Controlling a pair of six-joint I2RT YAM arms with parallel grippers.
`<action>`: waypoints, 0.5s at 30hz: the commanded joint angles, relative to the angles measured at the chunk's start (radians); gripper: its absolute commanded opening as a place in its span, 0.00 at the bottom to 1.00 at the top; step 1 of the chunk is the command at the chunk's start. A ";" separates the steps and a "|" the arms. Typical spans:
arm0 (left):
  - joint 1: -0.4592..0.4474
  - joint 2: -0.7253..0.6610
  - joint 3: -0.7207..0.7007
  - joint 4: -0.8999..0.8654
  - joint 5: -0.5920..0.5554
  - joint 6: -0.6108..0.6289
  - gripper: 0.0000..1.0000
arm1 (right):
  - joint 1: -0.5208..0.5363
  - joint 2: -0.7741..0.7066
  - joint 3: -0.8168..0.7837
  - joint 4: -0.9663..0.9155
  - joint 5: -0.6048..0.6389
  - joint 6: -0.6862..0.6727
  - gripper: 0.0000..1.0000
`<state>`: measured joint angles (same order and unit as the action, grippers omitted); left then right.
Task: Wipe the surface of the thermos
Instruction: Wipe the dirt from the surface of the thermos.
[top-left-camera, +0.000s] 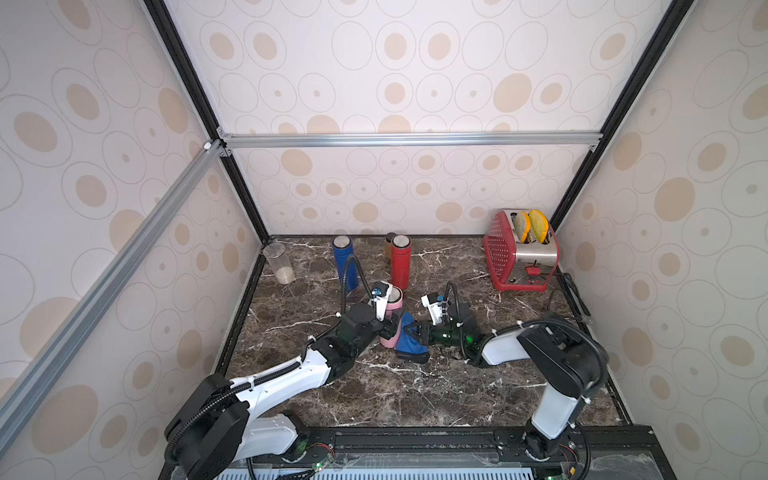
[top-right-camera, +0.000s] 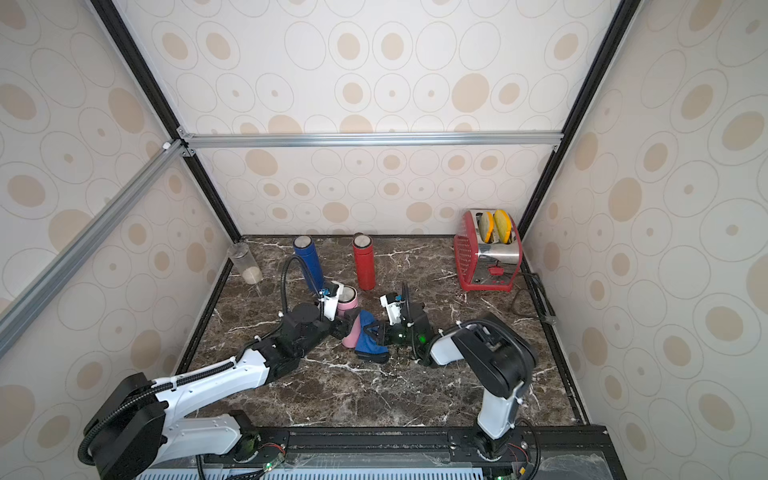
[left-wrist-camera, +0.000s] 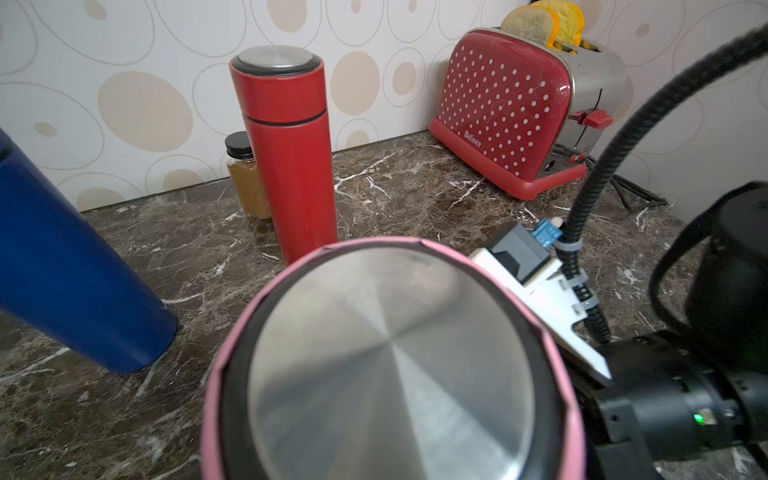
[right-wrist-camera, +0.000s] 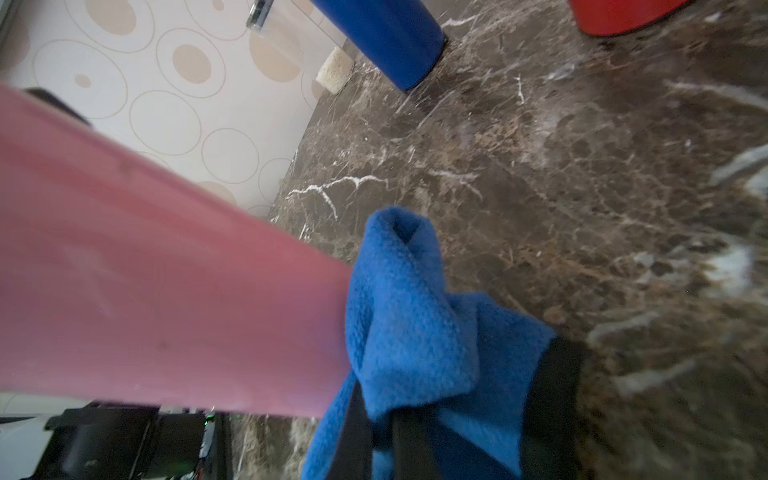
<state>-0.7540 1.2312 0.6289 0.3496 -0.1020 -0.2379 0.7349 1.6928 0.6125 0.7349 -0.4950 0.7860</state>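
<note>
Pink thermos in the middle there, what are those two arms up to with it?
The left gripper is clamped on the pink thermos, steadying it. The right gripper pinches a blue cloth and presses it against the thermos's side, so wiping looks under way. The blue thermos and red thermos behind stand untouched, as does the toaster in the far corner.

The walls (top-left-camera: 415, 83) carry pale wallpaper with beige ovals inside thin grey rings, evenly lit. Black corner posts (top-left-camera: 183, 70) and silver aluminium rails (top-left-camera: 407, 139) cross them in the upper half. Below lies a dark brown marble tabletop (top-left-camera: 415, 395) with white veins.
</note>
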 joint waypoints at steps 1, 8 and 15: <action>-0.010 -0.036 0.079 -0.050 0.003 -0.061 0.00 | 0.033 -0.166 0.077 -0.420 0.061 -0.229 0.00; -0.011 -0.073 0.048 -0.083 -0.012 -0.069 0.00 | 0.042 -0.417 0.138 -0.777 0.203 -0.376 0.00; -0.011 -0.123 0.012 -0.125 -0.031 -0.066 0.00 | 0.060 -0.591 0.143 -0.891 0.240 -0.452 0.00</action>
<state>-0.7586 1.1473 0.6388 0.1997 -0.1146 -0.2886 0.7780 1.1427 0.7361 -0.0494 -0.2882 0.4133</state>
